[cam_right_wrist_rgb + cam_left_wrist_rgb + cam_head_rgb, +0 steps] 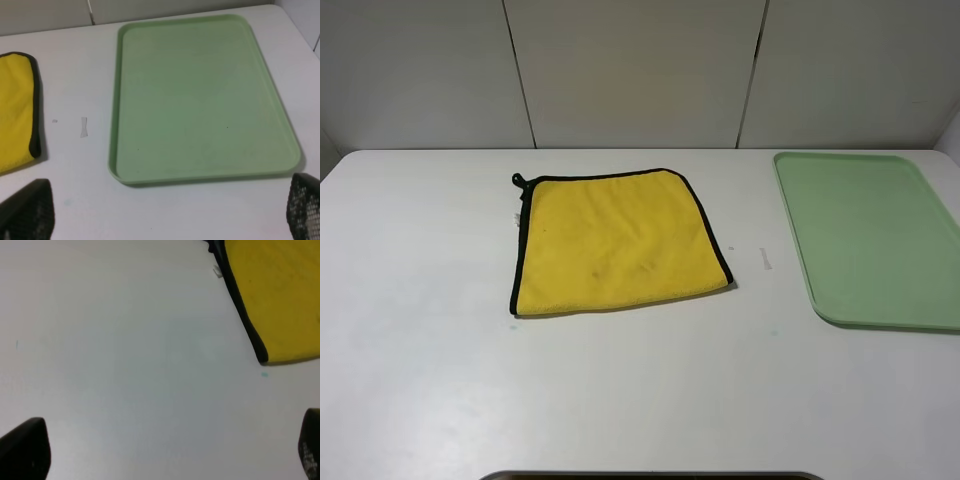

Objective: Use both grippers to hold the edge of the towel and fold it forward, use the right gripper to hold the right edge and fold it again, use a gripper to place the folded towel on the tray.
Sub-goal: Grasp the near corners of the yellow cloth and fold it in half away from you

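Observation:
The yellow towel [615,240] lies flat in the middle of the white table, with its black edge [520,250] running along the left, far and right sides and a small black loop [518,181] at the far left corner. The pale green tray [870,235] lies to its right and holds nothing. Neither arm shows in the exterior high view. In the left wrist view my left gripper [167,452] is open over bare table, short of the towel's corner [280,295]. My right gripper [165,212] is open in front of the tray [200,95], with the towel's right edge [34,115] off to one side.
A small strip of white tape [765,258] lies on the table between towel and tray. Grey wall panels [640,70] close off the far side. A dark curved object [650,476] peeks in at the near edge of the exterior high view.

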{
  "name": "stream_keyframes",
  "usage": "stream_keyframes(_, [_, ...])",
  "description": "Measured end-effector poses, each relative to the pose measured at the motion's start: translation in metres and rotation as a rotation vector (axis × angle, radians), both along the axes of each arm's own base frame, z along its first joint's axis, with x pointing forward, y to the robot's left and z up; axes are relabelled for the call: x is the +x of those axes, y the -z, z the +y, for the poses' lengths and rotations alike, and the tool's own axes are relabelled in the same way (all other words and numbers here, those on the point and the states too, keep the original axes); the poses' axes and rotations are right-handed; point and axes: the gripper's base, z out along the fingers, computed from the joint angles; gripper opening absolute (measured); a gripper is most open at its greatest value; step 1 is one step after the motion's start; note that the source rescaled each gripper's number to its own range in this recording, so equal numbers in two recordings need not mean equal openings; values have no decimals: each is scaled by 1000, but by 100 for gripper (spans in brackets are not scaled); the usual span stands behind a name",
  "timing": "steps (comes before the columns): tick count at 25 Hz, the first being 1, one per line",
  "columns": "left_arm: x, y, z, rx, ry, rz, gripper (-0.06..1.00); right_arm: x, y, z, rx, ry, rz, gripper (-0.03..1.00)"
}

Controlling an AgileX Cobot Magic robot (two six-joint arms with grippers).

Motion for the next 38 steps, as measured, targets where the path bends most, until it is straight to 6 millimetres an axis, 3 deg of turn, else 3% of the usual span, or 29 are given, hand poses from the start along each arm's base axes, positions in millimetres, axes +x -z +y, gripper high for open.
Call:
stream_keyframes(4, [0,-6,-1,5,15,11,99,1,-4,0,-10,-6,13,100])
stream_keyframes(7, [8,-21,-3,39,57,80,99,11,-21,-1,-27,-16,59,100])
stream_keyframes(12, [35,-48,-7,131,210,195,98,47,-48,-3,-89,-58,188,100])
stream_keyframes(17, [55,-58,-12,303,416,250,98,87,-52,3,-165,-205,315,100])
stream_keyframes(21, [70,-60,-22,455,552,271,98,114,-45,25,-248,-414,373,100])
stream_keyframes(28, [82,-50,-62,614,850,314,98,152,-17,76,-412,-715,514,100])
stream_keyframes(33, [85,-43,-81,711,960,341,98,176,-19,111,-491,-846,535,100])
stream_keyframes(38, [86,-41,-83,749,1003,341,98,201,-19,135,-534,-917,543,100])
